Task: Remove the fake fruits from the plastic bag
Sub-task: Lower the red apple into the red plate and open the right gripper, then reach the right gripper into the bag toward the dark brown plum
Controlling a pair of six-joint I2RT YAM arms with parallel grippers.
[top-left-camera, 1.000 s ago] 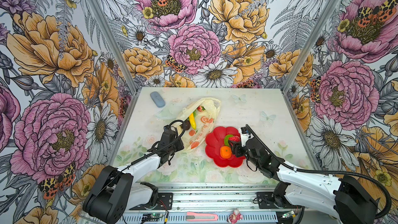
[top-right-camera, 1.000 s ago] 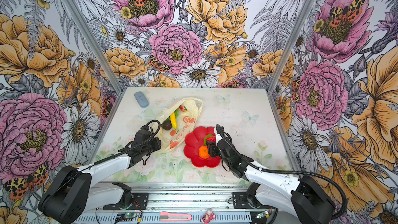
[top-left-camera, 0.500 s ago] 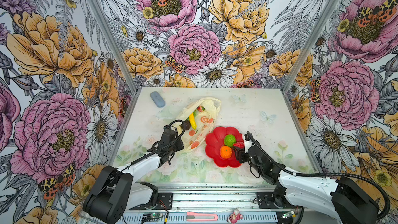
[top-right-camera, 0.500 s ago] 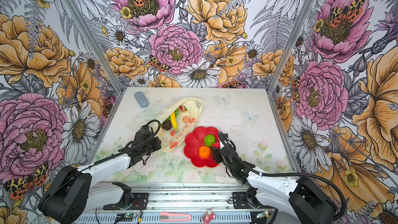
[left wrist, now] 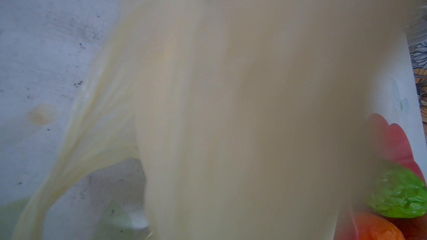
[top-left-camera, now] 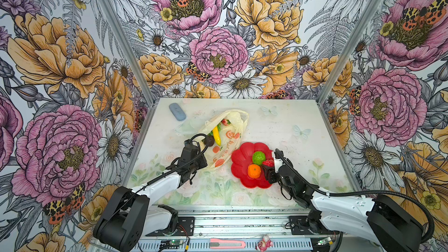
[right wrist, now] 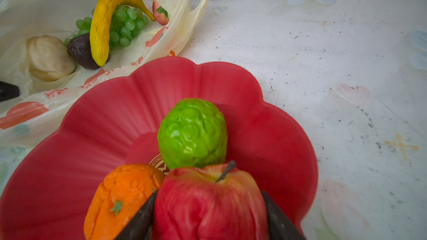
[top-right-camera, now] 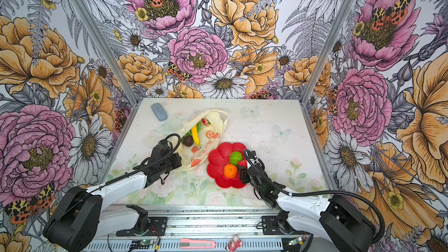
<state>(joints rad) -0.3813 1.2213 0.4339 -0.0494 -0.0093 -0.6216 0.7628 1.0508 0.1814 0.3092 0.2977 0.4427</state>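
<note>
The pale-yellow plastic bag (top-left-camera: 236, 120) lies open at mid-table. Inside it are a yellow banana (right wrist: 101, 24), green grapes (right wrist: 126, 25), a strawberry (right wrist: 160, 12), a dark brown piece (right wrist: 80, 50) and a cream piece (right wrist: 48, 57). My left gripper (top-left-camera: 203, 163) is shut on the bag's near edge, and bag film (left wrist: 231, 88) covers its wrist view. On the red flower-shaped plate (top-left-camera: 242, 151) rest a bumpy green fruit (top-left-camera: 259, 158) and an orange (top-left-camera: 254, 171). My right gripper (right wrist: 209, 195) is shut on a red apple (right wrist: 208, 204) low over the plate's near right side.
A blue-grey oblong object (top-left-camera: 177, 115) lies at the back left of the table. A pink utility knife (top-left-camera: 226, 243) and a small pink toy (top-left-camera: 264, 242) sit on the front rail. Flowered walls close in three sides.
My right gripper has drawn back with the apple toward the plate's near right rim, uncovering the green fruit. The left arm and bag have stayed still.
</note>
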